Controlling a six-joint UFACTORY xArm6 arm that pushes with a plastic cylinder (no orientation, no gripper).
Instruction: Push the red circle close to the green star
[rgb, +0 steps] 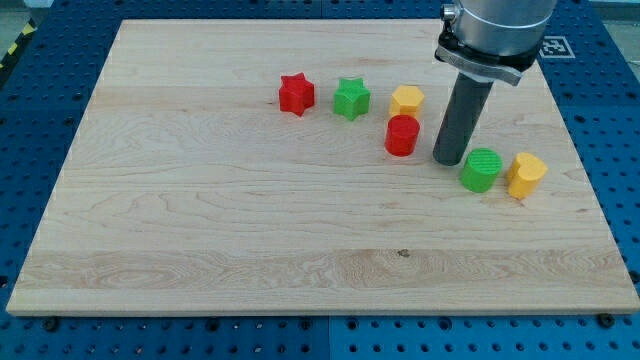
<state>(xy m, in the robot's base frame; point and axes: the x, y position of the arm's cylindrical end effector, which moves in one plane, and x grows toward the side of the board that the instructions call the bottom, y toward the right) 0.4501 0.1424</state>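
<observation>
Upright red circle (402, 135), near green star (351, 98)

Your tip (449, 160) sits between red circle (402, 135) to its left and green cylinder (481, 170) just right. Yellow block (407, 100) crowds the gap toward green star (351, 98). Open tabletop (250, 230) lies below the tip.
</observation>
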